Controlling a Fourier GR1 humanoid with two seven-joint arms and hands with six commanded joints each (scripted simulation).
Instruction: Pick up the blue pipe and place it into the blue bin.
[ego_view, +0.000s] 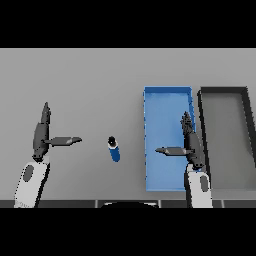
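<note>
A short blue pipe (115, 150) with a dark end cap lies on the grey table, between my two hands and just left of the blue bin (155, 100). My right hand (192, 145) hovers over the bin's right half, fingers straight and pointing away, thumb sticking out to the left; it holds nothing. My left hand (41, 135) is at the left of the table, well apart from the pipe, also open with its thumb pointing right toward the pipe.
A dark grey bin (247, 125) stands right beside the blue bin on its right side. Bare grey table stretches across the far side and between the left hand and the pipe.
</note>
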